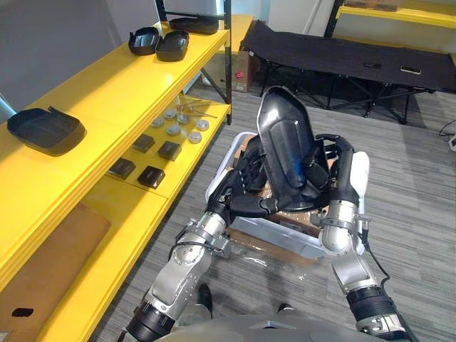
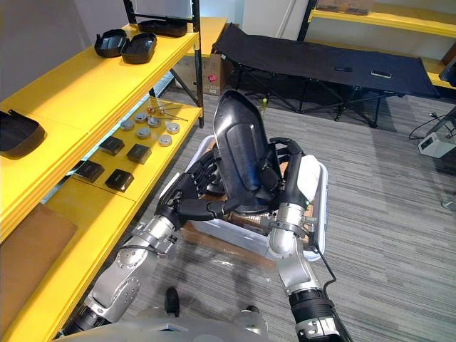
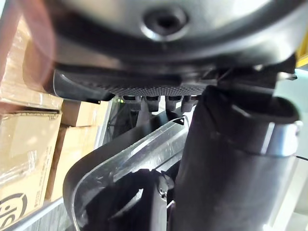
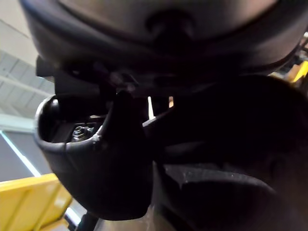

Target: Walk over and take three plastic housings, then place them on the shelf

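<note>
I hold one black plastic housing (image 1: pixel 285 142) upright in my right hand, its hollow side toward me, above a white bin (image 1: pixel 285 241). My left hand (image 1: pixel 246 182) is open at its lower left edge, thumb underneath. My right hand (image 1: pixel 342 167) curls round its right edge. The left wrist view shows the housing's curved rim (image 3: pixel 125 159) close up; the right wrist view shows its dark shell (image 4: pixel 86 159). More black housings lie on the yellow shelf's top board (image 1: pixel 107 92): one near me (image 1: pixel 44 130), a pair farther along (image 1: pixel 158 41), and another at the far end (image 1: pixel 194 25).
The lower shelf board (image 1: pixel 189 160) carries small black blocks (image 1: pixel 151 176) and metal discs (image 1: pixel 173 129). A black folding cot (image 1: pixel 335 53) stands at the back, with a cardboard box (image 1: pixel 239 71) beside the shelf post. Grey carpet stretches out to the right.
</note>
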Tool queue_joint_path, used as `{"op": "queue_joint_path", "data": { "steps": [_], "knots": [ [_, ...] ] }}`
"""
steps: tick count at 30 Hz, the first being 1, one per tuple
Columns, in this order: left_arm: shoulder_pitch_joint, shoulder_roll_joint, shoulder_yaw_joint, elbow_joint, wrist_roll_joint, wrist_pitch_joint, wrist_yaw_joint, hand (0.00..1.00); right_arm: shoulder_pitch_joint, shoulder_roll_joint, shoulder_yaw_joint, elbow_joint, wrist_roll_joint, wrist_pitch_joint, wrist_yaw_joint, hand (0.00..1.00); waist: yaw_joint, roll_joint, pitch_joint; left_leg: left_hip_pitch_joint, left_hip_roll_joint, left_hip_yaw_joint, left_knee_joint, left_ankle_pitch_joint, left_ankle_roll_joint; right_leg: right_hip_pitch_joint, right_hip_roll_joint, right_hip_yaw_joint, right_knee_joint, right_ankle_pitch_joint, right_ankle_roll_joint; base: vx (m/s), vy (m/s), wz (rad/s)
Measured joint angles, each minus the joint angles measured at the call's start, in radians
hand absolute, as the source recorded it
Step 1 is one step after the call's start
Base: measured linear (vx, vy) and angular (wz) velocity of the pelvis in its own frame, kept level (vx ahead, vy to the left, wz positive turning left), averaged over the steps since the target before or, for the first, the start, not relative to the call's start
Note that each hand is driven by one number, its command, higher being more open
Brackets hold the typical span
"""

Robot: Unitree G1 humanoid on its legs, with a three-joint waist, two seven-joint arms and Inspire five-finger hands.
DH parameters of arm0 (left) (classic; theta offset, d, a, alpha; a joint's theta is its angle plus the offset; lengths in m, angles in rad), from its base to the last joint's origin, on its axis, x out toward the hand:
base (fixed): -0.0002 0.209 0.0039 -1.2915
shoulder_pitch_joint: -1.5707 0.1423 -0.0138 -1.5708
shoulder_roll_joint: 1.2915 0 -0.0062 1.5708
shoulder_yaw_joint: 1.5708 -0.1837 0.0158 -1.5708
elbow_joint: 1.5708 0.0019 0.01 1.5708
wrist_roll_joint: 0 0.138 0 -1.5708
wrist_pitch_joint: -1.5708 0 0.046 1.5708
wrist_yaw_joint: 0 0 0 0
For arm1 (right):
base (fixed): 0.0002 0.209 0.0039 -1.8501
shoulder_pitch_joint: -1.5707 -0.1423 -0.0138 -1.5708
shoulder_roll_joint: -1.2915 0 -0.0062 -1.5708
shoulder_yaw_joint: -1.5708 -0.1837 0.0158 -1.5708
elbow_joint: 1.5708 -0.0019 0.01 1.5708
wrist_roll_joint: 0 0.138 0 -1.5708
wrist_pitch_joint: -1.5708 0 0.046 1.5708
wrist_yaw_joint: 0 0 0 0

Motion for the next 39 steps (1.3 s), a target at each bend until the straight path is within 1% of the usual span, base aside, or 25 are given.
{"op": "queue_joint_path", "data": {
  "steps": [3,4,6,7,8,9,10,12,14,15,17,20,22,23,24,25,26,27,28,30,32,33,37,38,39],
  "knots": [
    [0.000,-0.001,-0.006,0.010,0.063,-0.004,0.105,1.00,0.000,0.006,0.049,0.000,0.001,-0.029,0.000,0.00,0.000,0.000,-0.008,-0.002,0.000,-0.010,0.000,0.004,0.000,0.001,0.000,-0.006,0.000,0.000,0.000,-0.02,-0.005,0.05],
    [0.000,-0.001,-0.004,0.012,0.069,-0.019,0.147,1.00,0.001,0.019,0.066,0.000,0.000,-0.042,-0.001,0.00,0.001,0.001,-0.011,-0.003,-0.001,-0.016,0.000,0.007,0.000,0.003,0.000,-0.011,0.000,0.000,0.000,-0.02,-0.013,0.13],
    [0.000,-0.012,0.009,0.021,0.112,-0.068,0.223,1.00,0.001,0.043,0.093,0.001,-0.001,-0.054,-0.013,0.00,0.002,0.001,-0.014,-0.002,-0.001,-0.027,0.000,0.010,0.000,0.015,-0.001,-0.025,-0.001,0.000,0.000,-0.02,-0.015,0.20],
    [0.000,-0.018,0.018,0.021,0.119,-0.084,0.239,1.00,0.001,0.046,0.099,0.001,-0.001,-0.056,-0.018,0.00,0.003,0.001,-0.014,-0.002,-0.001,-0.030,0.000,0.011,0.000,0.017,-0.001,-0.029,0.000,0.000,-0.001,-0.03,-0.009,0.17],
    [0.000,-0.029,0.042,0.021,0.125,-0.121,0.269,1.00,0.001,0.055,0.109,0.001,-0.002,-0.058,-0.029,0.00,0.008,0.001,-0.015,-0.002,-0.001,-0.032,0.000,0.012,0.001,0.018,-0.001,-0.031,0.000,0.000,-0.001,-0.03,-0.003,0.08],
    [0.000,-0.035,0.057,0.021,0.125,-0.135,0.280,1.00,0.001,0.062,0.112,0.001,-0.002,-0.058,-0.035,0.00,0.009,0.000,-0.016,-0.002,-0.001,-0.034,0.000,0.013,0.001,0.018,-0.001,-0.032,0.000,0.000,-0.001,-0.05,-0.002,0.08],
    [0.000,-0.047,0.095,0.021,0.125,-0.161,0.307,1.00,0.001,0.072,0.122,0.002,-0.002,-0.058,-0.043,0.00,0.009,0.000,-0.018,-0.002,-0.001,-0.038,0.000,0.012,0.001,0.018,-0.002,-0.033,-0.001,-0.001,-0.001,-0.04,-0.001,0.07],
    [0.000,-0.048,0.124,0.021,0.124,-0.180,0.326,1.00,0.001,0.076,0.130,0.003,-0.002,-0.058,-0.046,0.00,0.010,-0.003,-0.020,-0.002,-0.001,-0.039,0.000,0.010,-0.003,0.018,-0.003,-0.033,-0.002,-0.005,-0.004,-0.02,0.001,0.03],
    [0.000,-0.047,0.137,0.021,0.110,-0.180,0.334,1.00,0.004,0.082,0.136,0.011,-0.001,-0.058,-0.059,0.00,0.013,-0.010,-0.025,-0.002,-0.001,-0.040,0.000,0.010,-0.003,0.018,-0.003,-0.033,-0.002,-0.006,-0.003,-0.02,0.001,0.01],
    [0.000,-0.048,0.136,0.021,0.077,-0.180,0.333,1.00,0.005,0.084,0.140,0.018,-0.001,-0.058,-0.060,0.00,0.014,-0.016,-0.030,-0.002,-0.001,-0.040,0.000,0.010,-0.003,0.018,-0.003,-0.033,-0.002,-0.006,-0.003,0.00,0.000,0.00],
    [0.000,-0.048,0.136,0.022,0.005,-0.180,0.314,1.00,0.007,0.092,0.145,0.020,-0.001,-0.058,-0.060,0.00,0.014,-0.022,-0.034,-0.002,-0.001,-0.040,0.000,0.010,-0.003,0.018,-0.003,-0.033,-0.002,-0.007,-0.003,0.00,0.000,0.00],
    [0.000,-0.057,0.127,0.051,-0.115,-0.164,0.259,1.00,0.020,0.110,0.151,0.021,-0.001,-0.066,-0.060,0.00,0.012,-0.030,-0.041,0.000,-0.001,-0.040,0.000,0.010,-0.003,0.018,-0.003,-0.032,-0.002,-0.006,-0.003,0.00,0.000,0.00],
    [0.000,-0.064,0.129,0.070,-0.203,-0.113,0.201,1.00,0.030,0.109,0.159,0.021,-0.002,-0.087,-0.060,0.00,0.012,-0.033,-0.044,0.000,0.000,-0.039,0.000,0.010,-0.003,0.018,-0.002,-0.032,-0.002,-0.006,-0.003,0.00,0.000,0.00],
    [0.000,-0.065,0.127,0.080,-0.224,-0.101,0.183,1.00,0.032,0.109,0.162,0.021,-0.002,-0.090,-0.060,0.00,0.012,-0.033,-0.045,0.001,0.000,-0.038,0.000,0.010,-0.003,0.018,-0.002,-0.032,-0.002,-0.006,-0.003,0.00,0.000,0.00],
    [0.000,-0.070,0.123,0.104,-0.275,-0.060,0.129,1.00,0.035,0.110,0.169,0.021,-0.002,-0.095,-0.059,0.00,0.012,-0.033,-0.046,0.003,0.000,-0.036,0.000,0.010,-0.003,0.019,-0.003,-0.030,-0.002,-0.006,-0.003,0.00,0.000,0.00],
    [0.000,-0.070,0.120,0.113,-0.300,-0.043,0.104,1.00,0.037,0.110,0.170,0.021,-0.002,-0.099,-0.059,0.00,0.011,-0.033,-0.046,0.003,0.000,-0.035,0.000,0.010,-0.003,0.019,-0.003,-0.030,-0.002,-0.006,-0.004,0.00,-0.009,-0.04],
    [0.000,-0.070,0.112,0.129,-0.346,-0.010,0.060,1.00,0.037,0.110,0.173,0.021,-0.002,-0.100,-0.059,0.00,0.011,-0.033,-0.046,0.005,0.000,-0.033,0.000,0.010,-0.003,0.020,-0.003,-0.029,-0.003,-0.006,-0.004,0.00,-0.005,-0.03],
    [0.000,-0.070,0.107,0.133,-0.369,0.009,0.040,1.00,0.037,0.110,0.174,0.021,-0.002,-0.100,-0.059,0.00,0.011,-0.033,-0.046,0.007,0.000,-0.031,0.000,0.010,-0.003,0.021,-0.003,-0.028,-0.003,-0.006,-0.004,0.00,-0.006,-0.06],
    [0.000,-0.069,0.094,0.138,-0.409,0.044,-0.008,1.00,0.037,0.109,0.176,0.021,-0.002,-0.101,-0.057,0.00,0.010,-0.032,-0.046,0.008,0.001,-0.028,0.000,0.009,-0.004,0.021,-0.003,-0.025,-0.003,-0.006,-0.004,0.00,-0.005,-0.05],
    [-0.002,-0.068,0.064,0.140,-0.448,0.089,-0.066,1.00,0.038,0.108,0.173,0.021,-0.001,-0.102,-0.057,0.00,0.007,-0.032,-0.047,0.009,0.002,-0.026,0.000,0.008,-0.004,0.021,-0.003,-0.021,-0.005,-0.006,-0.004,0.00,-0.004,-0.04],
    [-0.017,-0.062,0.049,0.165,-0.456,0.102,-0.097,1.00,0.038,0.089,0.171,0.023,-0.001,-0.106,-0.056,0.00,0.005,-0.032,-0.050,0.009,0.003,-0.026,0.000,0.007,-0.004,0.031,-0.001,-0.020,-0.016,-0.002,-0.003,0.00,0.000,0.00],
    [-0.032,-0.056,0.037,0.173,-0.456,0.116,-0.097,1.00,0.040,0.078,0.173,0.023,-0.001,-0.106,-0.056,0.00,0.005,-0.031,-0.053,0.009,0.004,-0.025,0.000,0.007,-0.005,0.031,-0.001,-0.017,-0.020,0.004,-0.007,0.02,0.000,-0.04],
    [-0.072,-0.030,0.001,0.200,-0.448,0.119,-0.097,1.00,0.043,0.061,0.165,0.023,0.002,-0.106,-0.056,0.00,0.004,-0.026,-0.060,0.009,0.007,-0.021,0.000,0.004,-0.008,0.032,0.000,-0.010,-0.031,0.009,-0.008,0.01,0.000,-0.07],
    [-0.076,-0.029,-0.001,0.204,-0.449,0.118,-0.097,0.00,0.043,0.060,0.164,0.023,0.002,-0.108,-0.056,0.00,0.004,-0.026,-0.062,0.008,0.009,-0.019,0.000,0.003,-0.009,0.032,0.002,-0.008,-0.036,0.011,-0.008,0.02,-0.012,-0.06],
    [-0.076,-0.026,-0.007,0.204,-0.450,0.114,-0.097,0.00,0.043,0.060,0.164,0.023,0.002,-0.109,-0.054,0.00,0.003,-0.026,-0.063,0.008,0.011,-0.018,0.000,0.001,-0.011,0.032,0.005,-0.007,-0.037,0.012,-0.009,0.02,-0.016,-0.05]
  ]
}}
